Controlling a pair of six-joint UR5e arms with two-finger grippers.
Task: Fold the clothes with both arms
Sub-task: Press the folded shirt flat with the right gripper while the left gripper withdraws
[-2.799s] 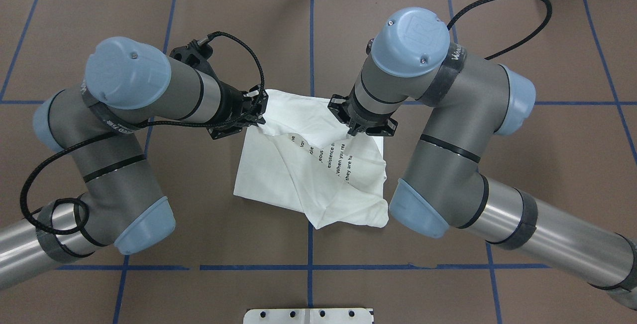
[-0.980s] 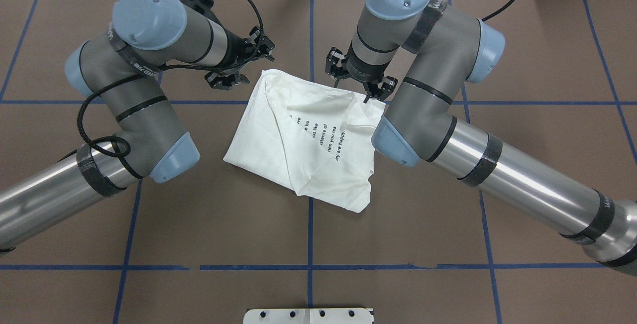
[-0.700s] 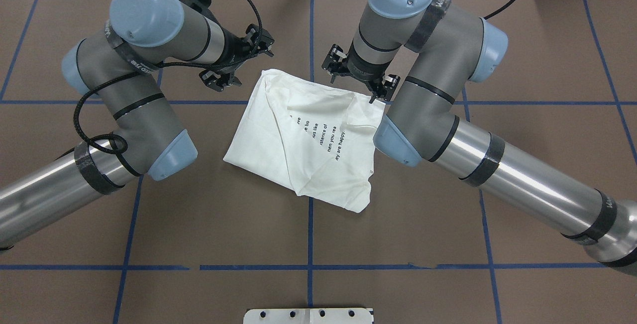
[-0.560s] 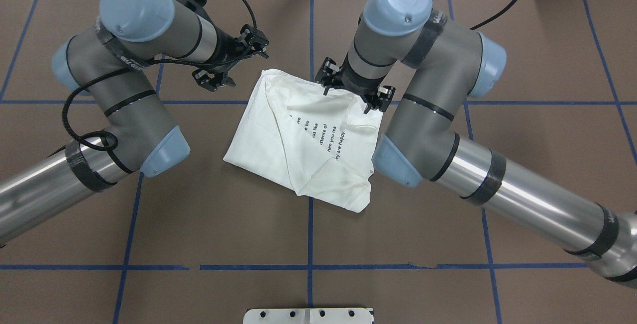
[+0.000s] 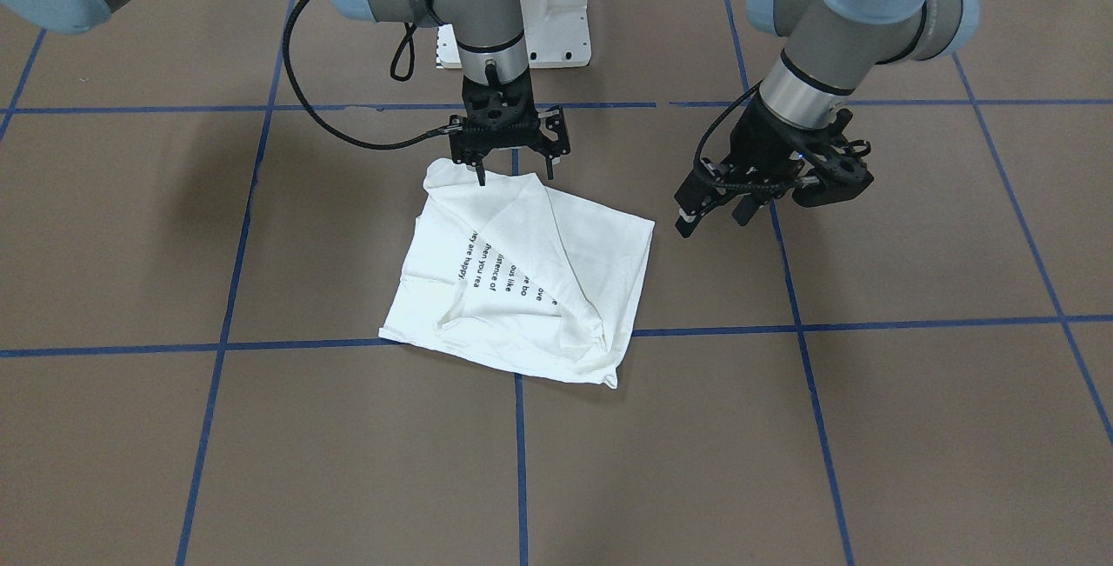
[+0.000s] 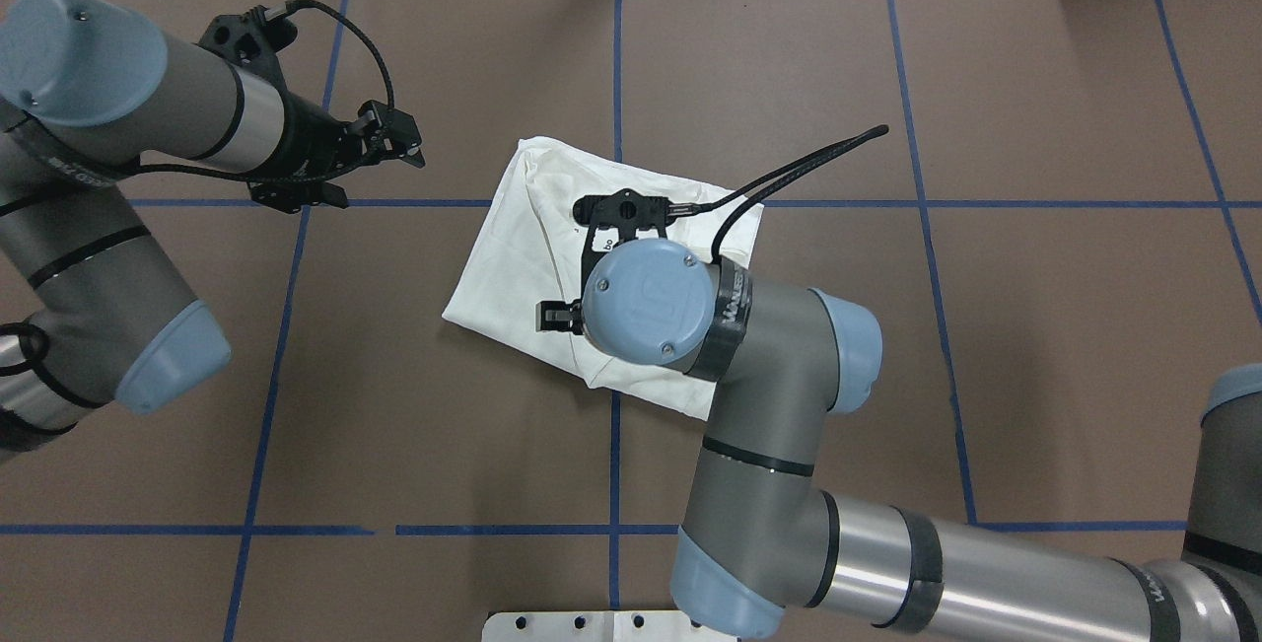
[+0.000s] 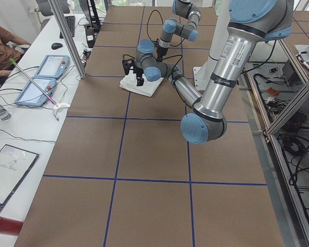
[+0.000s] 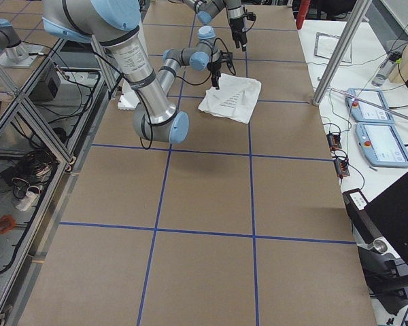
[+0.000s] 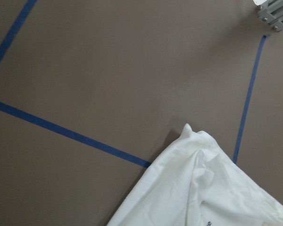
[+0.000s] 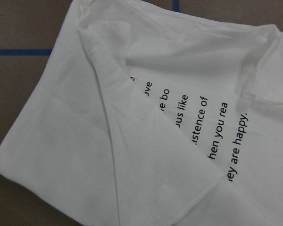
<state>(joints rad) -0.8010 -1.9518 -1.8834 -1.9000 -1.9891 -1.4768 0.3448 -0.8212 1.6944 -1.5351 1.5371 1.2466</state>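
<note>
- Lying near the middle of the table (image 5: 869, 427), a white shirt (image 5: 530, 288) is folded into a rough, skewed square, with its printed text partly showing.
- Over the shirt's robot-side edge, the right gripper (image 5: 515, 173) points straight down, jaws spread, gripping nothing.
- Off to the shirt's side, the left gripper (image 5: 715, 215) hangs clear, jaws also spread and empty.
- Of the two, the right gripper is nearer; the cloth lies below and beyond its jaws.

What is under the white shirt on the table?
The T-shirt lies on the brown table, and blue tape lines run in beneath its edges. The cloth covers the rest, so whether anything else is under it cannot be seen.
</note>
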